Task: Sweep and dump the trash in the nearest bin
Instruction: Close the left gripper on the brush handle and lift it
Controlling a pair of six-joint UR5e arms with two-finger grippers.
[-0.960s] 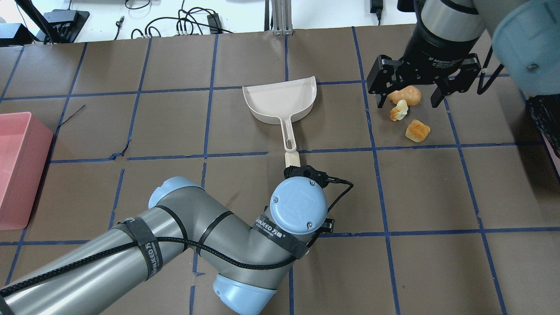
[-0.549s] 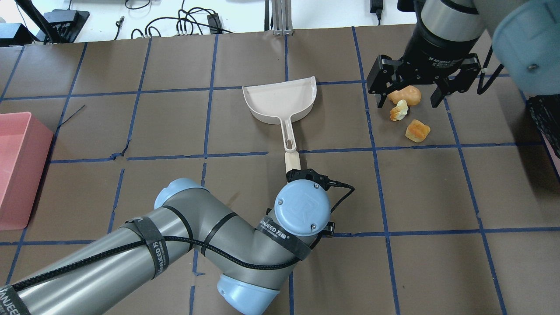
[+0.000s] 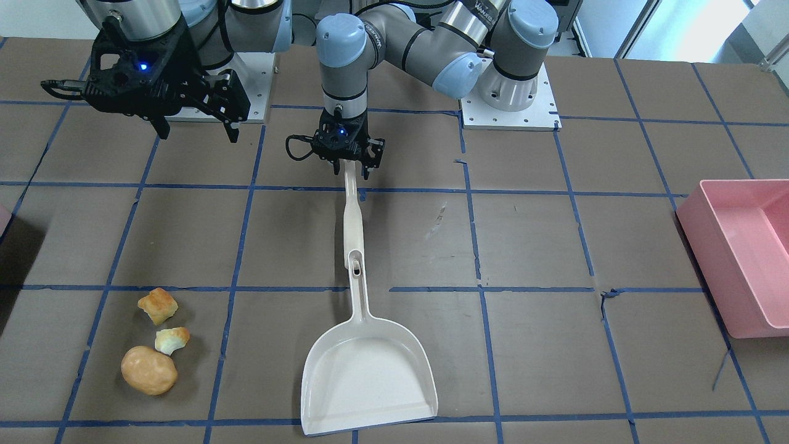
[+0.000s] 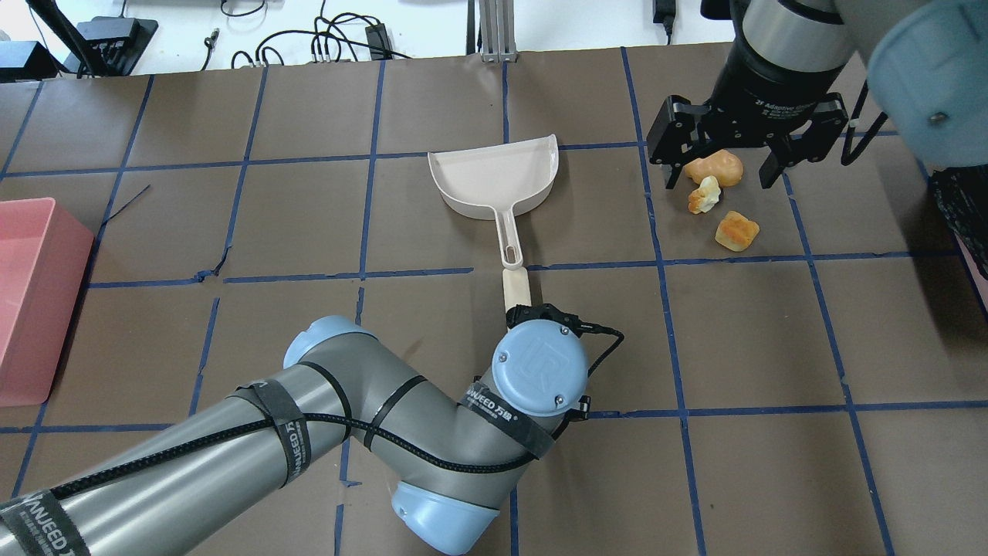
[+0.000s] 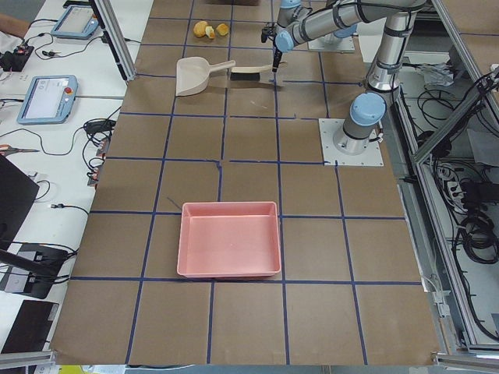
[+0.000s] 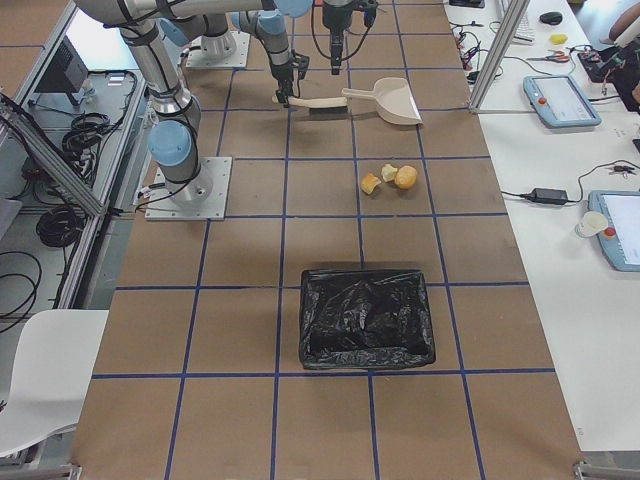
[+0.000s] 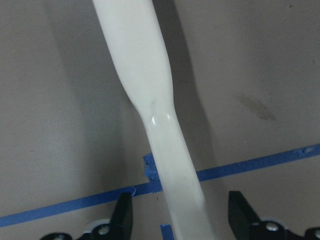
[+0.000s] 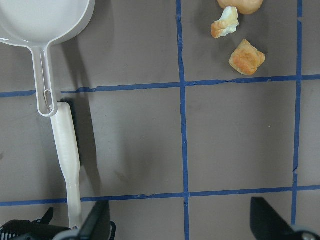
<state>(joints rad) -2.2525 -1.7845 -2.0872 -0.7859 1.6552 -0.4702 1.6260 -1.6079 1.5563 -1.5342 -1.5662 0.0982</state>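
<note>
Read on the overhead view, with 12 o'clock away from the robot, the trash [image 4: 736,230] lies on the tabletop [image 3: 555,246] at 3 o'clock of the dustpan [image 3: 370,370]. It is a tan potato-like lump [image 3: 148,370], a pale chunk [image 3: 172,340] just beside it at 6 o'clock, and a golden chunk [image 3: 158,306] a little apart at 5 o'clock.

The right gripper [image 3: 198,134] hangs well above the tabletop, jaws wide apart and holding nothing; from overhead one finger covers the lump's 9 o'clock end, and the right wrist view cuts the lump off at its top edge.

The brush [image 8: 67,150] lies in line with the dustpan's handle and runs toward 6 o'clock; its black bristles show only as a dark strip along the head, which lies against the dustpan's handle tip.

The left gripper [image 3: 351,172] stands over the thin end of the brush handle; the wrist's blue cap hides it from overhead, but the left wrist view shows the jaws apart, one on each side of the handle with a gap at both.

The bin [image 6: 368,358], draped in a black bag, sits at 3 o'clock past the trash, and only its edge enters the overhead view; a pink tub [image 4: 31,301] is cut off at 9 o'clock.
</note>
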